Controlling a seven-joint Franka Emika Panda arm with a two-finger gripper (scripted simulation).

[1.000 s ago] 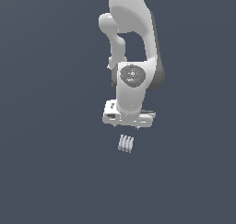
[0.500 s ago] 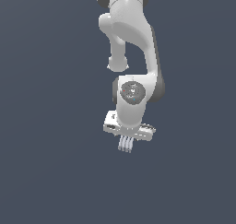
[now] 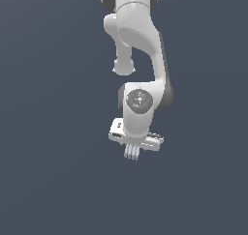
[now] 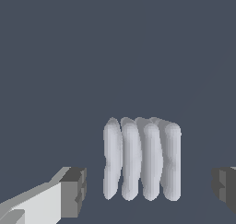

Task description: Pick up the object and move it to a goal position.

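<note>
Object (image 4: 141, 161), the ribbed block, now sits between my gripper's (image 3: 133, 149) jaws, which are apart and not touching it, since the arm has dropped from above to straddle it in the last second; I judge closing comes next, goal not visible.

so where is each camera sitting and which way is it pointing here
Exterior view: off the arm, facing the white Panda arm head-on as it reaches down; the small pale grey-lavender ribbed block shows just under the gripper.
Wrist view: on the wrist, looking along the fingers at the block, which stands between them with gaps either side.
Shared: the block and the gripper.
</note>
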